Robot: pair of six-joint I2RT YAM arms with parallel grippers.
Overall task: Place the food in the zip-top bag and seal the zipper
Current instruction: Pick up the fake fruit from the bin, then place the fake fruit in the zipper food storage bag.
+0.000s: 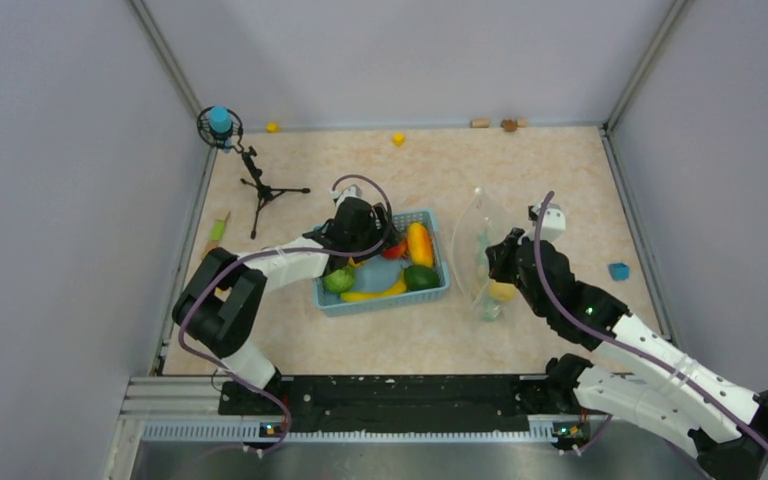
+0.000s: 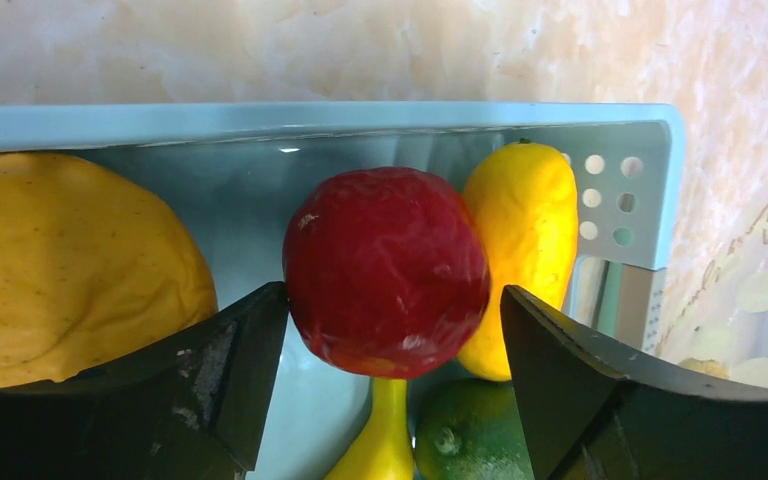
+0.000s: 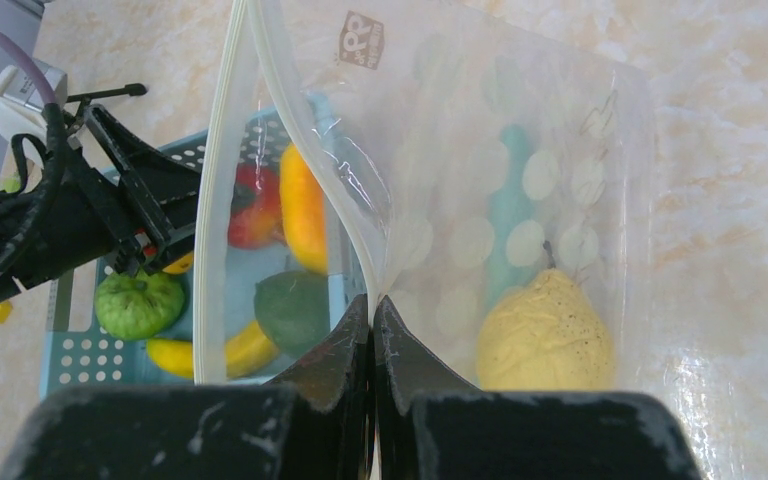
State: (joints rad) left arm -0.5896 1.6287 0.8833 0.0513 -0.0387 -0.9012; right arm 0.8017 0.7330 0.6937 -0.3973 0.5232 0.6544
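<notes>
Fingers of the left gripper (image 2: 392,292) are spread wide either side of the red fruit (image 2: 385,270) in the light-blue basket (image 2: 360,115). The zip-top bag (image 3: 560,150), just beside the basket, is pinched at its rim by the closed right gripper (image 3: 372,310), with a yellow pear (image 3: 545,335) inside. The glossy fruit could be squirted out if clamped off-centre. The left arm is folded at the elbow; the right is too, its forearm running diagonally.

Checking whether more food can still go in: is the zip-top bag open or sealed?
The zip-top bag is open: its zipper strips stand apart, the right end effector pinching one rim; a yellow pear is inside.
</notes>
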